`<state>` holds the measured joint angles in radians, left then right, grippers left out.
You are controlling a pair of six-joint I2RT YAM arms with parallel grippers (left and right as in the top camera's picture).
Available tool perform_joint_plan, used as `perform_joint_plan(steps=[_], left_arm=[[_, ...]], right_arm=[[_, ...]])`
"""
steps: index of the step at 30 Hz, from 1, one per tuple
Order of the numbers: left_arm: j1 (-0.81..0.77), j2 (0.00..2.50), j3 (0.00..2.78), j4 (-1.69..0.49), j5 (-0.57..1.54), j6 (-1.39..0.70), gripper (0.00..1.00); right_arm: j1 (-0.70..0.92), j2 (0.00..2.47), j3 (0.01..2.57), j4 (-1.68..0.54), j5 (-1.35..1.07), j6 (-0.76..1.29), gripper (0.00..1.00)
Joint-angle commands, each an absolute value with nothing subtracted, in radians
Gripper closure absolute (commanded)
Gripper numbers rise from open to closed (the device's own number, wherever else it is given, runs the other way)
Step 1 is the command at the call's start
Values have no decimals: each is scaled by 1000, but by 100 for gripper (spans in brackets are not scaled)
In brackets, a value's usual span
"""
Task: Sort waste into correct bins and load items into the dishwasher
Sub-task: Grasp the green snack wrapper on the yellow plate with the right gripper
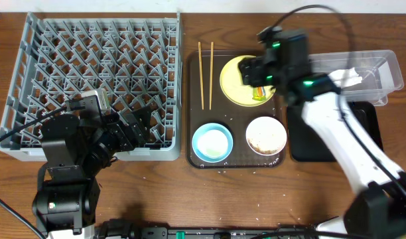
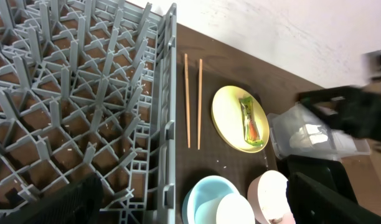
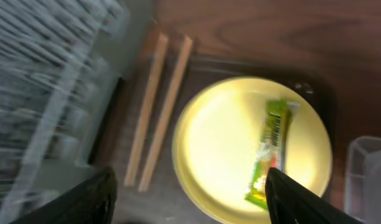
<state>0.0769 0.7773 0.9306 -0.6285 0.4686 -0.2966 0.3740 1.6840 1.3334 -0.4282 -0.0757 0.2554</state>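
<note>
Nearest, the left tool (image 1: 140, 126) hovers over the near edge of the large square grey plastic dish rack (image 1: 90, 60), fingers spread wide and empty. Beside the rack, a dark brown serving tray (image 1: 191, 116) carries a light-blue bowl (image 1: 211, 143) and a white bowl (image 1: 266, 135) flecked with beige rice scraps. Farther back, the right tool (image 1: 257, 74), also spread and empty, hangs above the round yellow plate (image 1: 233, 83) where the small green-and-yellow wrapper (image 3: 272, 146) lies. Two thin wooden chopsticks (image 1: 201, 73) lie between plate and rack. Far right on the desk (image 1: 123, 192), a crumpled white paper napkin (image 1: 345, 78) rests in the clear plastic rectangular tub (image 1: 382, 70).
</note>
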Motion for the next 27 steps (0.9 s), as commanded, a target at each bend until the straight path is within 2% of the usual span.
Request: perform_joint_plan(steps=[1, 5, 9, 14, 15, 16, 17, 18, 27], left_arm=[[77, 776, 948, -628, 479, -305, 5], [77, 776, 948, -629, 479, -305, 5], [77, 776, 948, -629, 479, -305, 5], [77, 776, 948, -629, 479, -305, 5], [77, 776, 948, -629, 479, -305, 5], [77, 776, 948, -629, 479, -306, 5], [77, 776, 948, -629, 479, -305, 5], [77, 776, 948, -629, 479, -305, 5], [77, 776, 948, -629, 479, -305, 5]], right_arm=[[412, 1802, 1332, -402, 209, 199, 21], [407, 1930, 1332, -328, 308, 193, 33], [384, 2037, 1332, -248, 309, 194, 33], [370, 2116, 1332, -216, 310, 220, 48], [366, 2123, 1332, -221, 305, 236, 57], [364, 2127, 1332, -229, 294, 250, 73], [363, 2127, 1332, -238, 272, 265, 95], [362, 2123, 1332, -244, 233, 273, 99], [342, 1883, 1332, -350, 73, 369, 99]])
